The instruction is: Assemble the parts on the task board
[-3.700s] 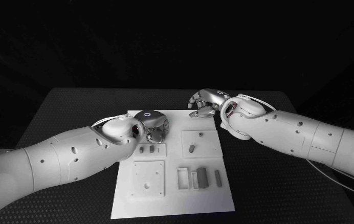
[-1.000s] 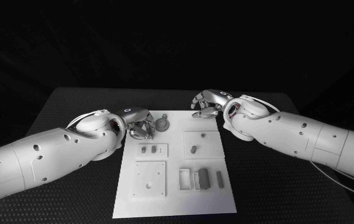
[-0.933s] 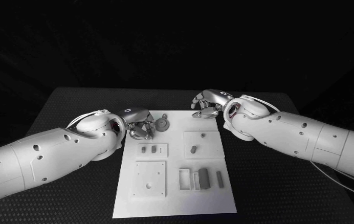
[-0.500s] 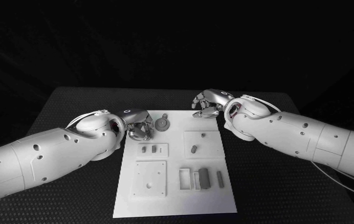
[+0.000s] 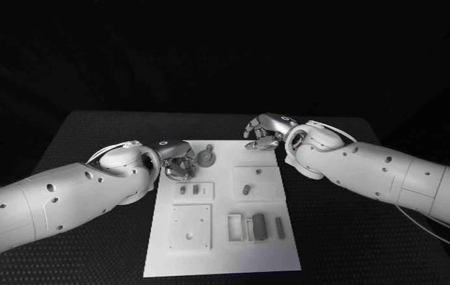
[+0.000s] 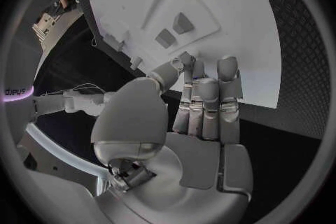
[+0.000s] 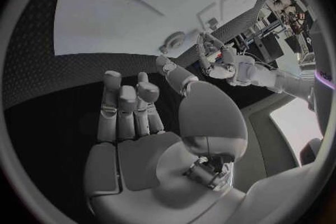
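Observation:
The white task board (image 5: 221,254) lies lengthwise in the middle of the black table. A round grey disc part (image 5: 206,160) sits on its far left corner, with a small grey piece (image 5: 208,148) just beyond it. My left hand (image 5: 178,164) hovers beside the disc at the board's left edge; its fingers are curled and the palm is bare (image 6: 199,117). My right hand (image 5: 263,133) hangs over the board's far right corner, fingers partly bent and nothing in it (image 7: 136,123). The right wrist view shows the disc (image 7: 173,42) apart from the left hand (image 7: 223,61).
Two small grey pieces (image 5: 188,190) stand in a raised plate, also seen from the left wrist (image 6: 175,31). A peg (image 5: 244,190) stands in the right plate. Nearer me are a plate with a hole (image 5: 189,228) and grey blocks (image 5: 259,224).
Since 3.7 s ago my left hand has drawn back leftward off the round disc, which now lies uncovered. Over the last second almost nothing has moved. The right hand keeps its place.

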Motion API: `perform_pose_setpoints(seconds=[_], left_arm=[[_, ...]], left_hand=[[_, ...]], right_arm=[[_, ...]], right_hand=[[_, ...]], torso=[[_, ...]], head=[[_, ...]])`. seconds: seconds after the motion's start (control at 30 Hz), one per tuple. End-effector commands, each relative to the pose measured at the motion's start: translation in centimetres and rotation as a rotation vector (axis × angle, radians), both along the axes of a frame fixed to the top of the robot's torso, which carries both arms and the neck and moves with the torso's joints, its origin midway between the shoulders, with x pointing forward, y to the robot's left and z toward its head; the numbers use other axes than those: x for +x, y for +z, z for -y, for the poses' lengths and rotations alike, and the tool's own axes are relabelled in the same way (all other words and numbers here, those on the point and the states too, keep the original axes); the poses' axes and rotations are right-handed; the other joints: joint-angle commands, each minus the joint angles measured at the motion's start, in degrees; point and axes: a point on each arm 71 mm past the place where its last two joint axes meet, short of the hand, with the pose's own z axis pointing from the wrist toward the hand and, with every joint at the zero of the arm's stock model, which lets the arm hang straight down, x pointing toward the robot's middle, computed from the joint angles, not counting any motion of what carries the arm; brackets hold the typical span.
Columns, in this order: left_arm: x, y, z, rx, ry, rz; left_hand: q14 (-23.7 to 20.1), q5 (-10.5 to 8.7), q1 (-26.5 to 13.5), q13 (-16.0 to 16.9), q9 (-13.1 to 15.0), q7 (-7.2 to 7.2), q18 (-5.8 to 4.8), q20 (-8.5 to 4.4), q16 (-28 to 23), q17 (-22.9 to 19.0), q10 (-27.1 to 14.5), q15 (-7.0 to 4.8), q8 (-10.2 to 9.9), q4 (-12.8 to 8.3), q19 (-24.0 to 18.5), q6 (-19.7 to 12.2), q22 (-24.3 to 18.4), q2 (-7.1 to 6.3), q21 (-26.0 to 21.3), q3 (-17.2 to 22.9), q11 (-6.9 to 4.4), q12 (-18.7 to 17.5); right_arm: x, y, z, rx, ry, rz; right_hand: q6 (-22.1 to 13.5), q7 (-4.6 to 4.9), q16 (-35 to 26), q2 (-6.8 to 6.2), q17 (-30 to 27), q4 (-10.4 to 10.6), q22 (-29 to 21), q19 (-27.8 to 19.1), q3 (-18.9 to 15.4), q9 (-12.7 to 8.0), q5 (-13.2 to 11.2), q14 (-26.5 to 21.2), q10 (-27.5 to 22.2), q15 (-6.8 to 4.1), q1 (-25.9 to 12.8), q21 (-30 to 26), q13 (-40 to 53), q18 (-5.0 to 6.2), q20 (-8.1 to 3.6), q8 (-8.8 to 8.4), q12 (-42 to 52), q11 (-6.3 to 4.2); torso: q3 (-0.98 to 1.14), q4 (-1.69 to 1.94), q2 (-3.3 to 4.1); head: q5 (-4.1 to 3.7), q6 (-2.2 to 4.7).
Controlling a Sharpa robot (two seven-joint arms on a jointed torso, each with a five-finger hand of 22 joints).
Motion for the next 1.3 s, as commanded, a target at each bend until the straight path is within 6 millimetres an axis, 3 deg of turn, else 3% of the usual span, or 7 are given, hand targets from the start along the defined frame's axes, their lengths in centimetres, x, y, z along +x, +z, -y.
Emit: perform_pose_setpoints(seconds=[0.03,1.3], left_arm=[[-0.1,-0.1,0.3,0.015,-0.015,-0.004],[0.2,-1.3,0.5,0.100,-0.033,-0.015]], left_hand=[[0.15,0.17,0.04,0.09,0.09,0.00,5.11,-0.30,0.24,0.02,0.34,-0.23,0.21,0.01,-0.10,0.44,1.17,0.47,0.14,0.43,0.06,0.26],[0.21,0.17,0.25,0.16,0.12,-0.06,5.06,-0.37,0.28,0.04,0.50,-0.29,0.30,-0.03,-0.14,0.51,1.16,0.56,0.11,0.45,0.00,0.20]], right_arm=[[0.0,0.0,-0.1,-0.003,0.009,0.000],[0.0,0.0,-0.2,-0.003,0.011,-0.002]], right_hand=[[0.01,0.46,-0.24,0.02,-0.05,0.24,0.70,0.38,-0.07,0.01,0.12,0.09,-0.25,-0.20,-0.29,-0.34,0.01,0.80,0.19,-0.38,0.04,0.09],[0.00,0.46,-0.23,0.03,-0.06,0.26,0.70,0.38,-0.07,0.02,0.12,0.10,-0.25,-0.19,-0.31,-0.35,0.01,0.80,0.18,-0.39,0.05,0.09]], torso=[[0.00,0.02,0.02],[-0.03,0.01,0.01]], head=[[-0.08,0.01],[-0.32,-0.38]])
